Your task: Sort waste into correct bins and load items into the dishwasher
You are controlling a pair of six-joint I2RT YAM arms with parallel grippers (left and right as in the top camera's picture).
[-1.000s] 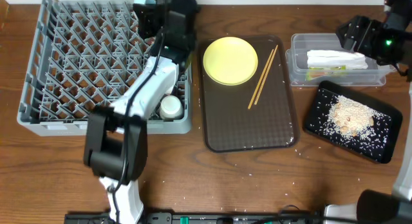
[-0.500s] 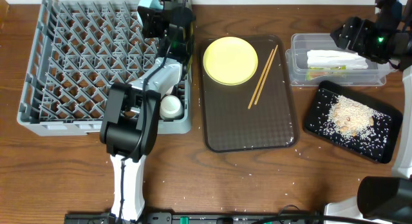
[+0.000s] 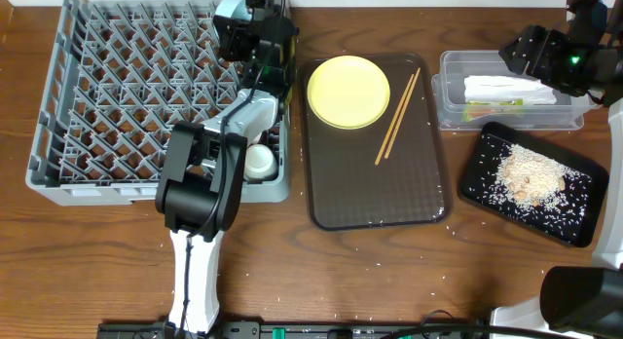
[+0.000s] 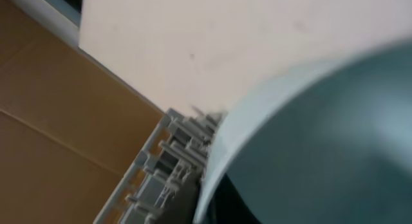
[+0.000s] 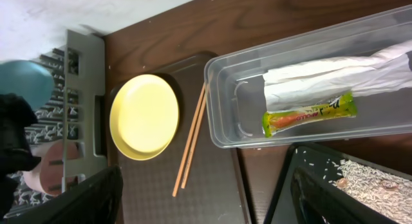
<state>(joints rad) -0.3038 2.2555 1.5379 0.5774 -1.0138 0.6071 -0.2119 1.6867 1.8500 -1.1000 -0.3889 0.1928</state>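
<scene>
My left gripper (image 3: 255, 35) is over the back right corner of the grey rack (image 3: 117, 95) and looks shut on the light blue bowl (image 4: 322, 140), which fills the left wrist view; the bowl also shows in the right wrist view (image 5: 26, 82). A small white cup (image 3: 258, 162) sits in the rack. The yellow plate (image 3: 348, 91) and the chopsticks (image 3: 397, 115) lie on the brown tray (image 3: 380, 193). The clear tub (image 3: 450, 95) holds the white wrapper (image 5: 328, 73) and the green-and-yellow sachet (image 5: 309, 113). Rice scraps (image 3: 531, 175) lie on the black tray (image 3: 582, 214). My right gripper (image 5: 206, 198) is open and empty above the tub. The white bowl is hidden.
Stray rice grains lie on the wooden table (image 3: 389, 271) around the black tray and along the front edge. The left arm's links (image 3: 200, 183) stretch over the rack's right side. A white wall runs behind the table.
The left arm has swung in over the rack's right side, its gripper shifting slightly right at the back corner. The right gripper has moved a little lower.
</scene>
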